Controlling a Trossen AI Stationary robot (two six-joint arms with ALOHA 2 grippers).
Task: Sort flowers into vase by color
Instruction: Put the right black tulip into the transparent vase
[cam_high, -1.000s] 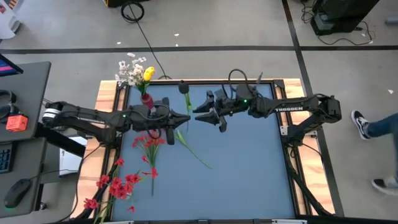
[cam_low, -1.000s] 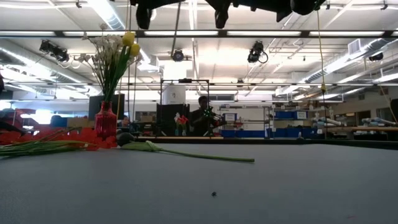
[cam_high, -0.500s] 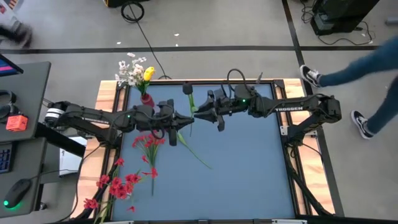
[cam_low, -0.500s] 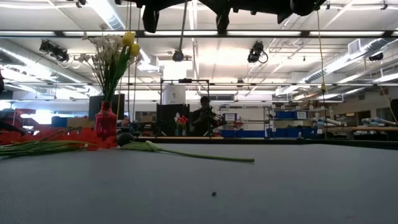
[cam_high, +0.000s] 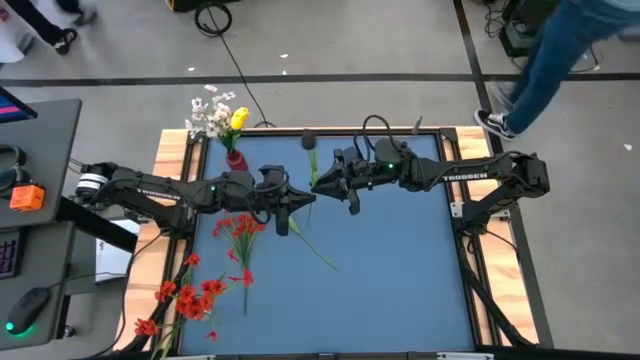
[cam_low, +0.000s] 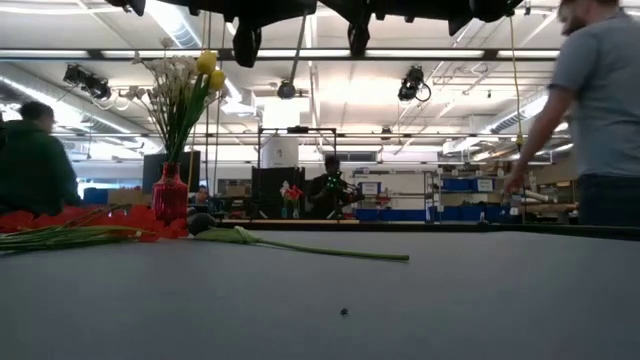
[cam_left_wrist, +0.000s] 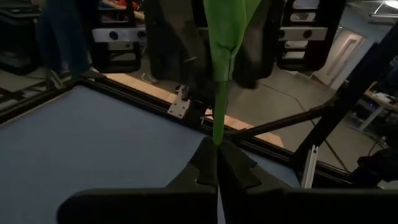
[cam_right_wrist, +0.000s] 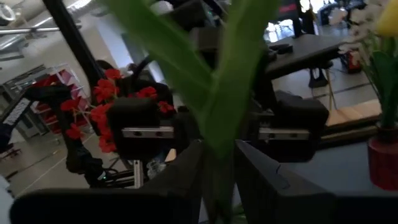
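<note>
The right arm (cam_high: 462, 177) bears the white word "TROSSEN" in the high view.

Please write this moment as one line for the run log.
step: flower handover | left claw: shut on green stem | right claw: part open around same stem | red vase: holds white and yellow flowers | red flowers: on table

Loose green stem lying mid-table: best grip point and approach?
Take the green stem on its bare thin half, from straight above, jaws across it. It lies flat and diagonal on the table. Its leafy end sits under the left gripper, which is shut on the dark-bud flower, and the right gripper meets it there.
</note>
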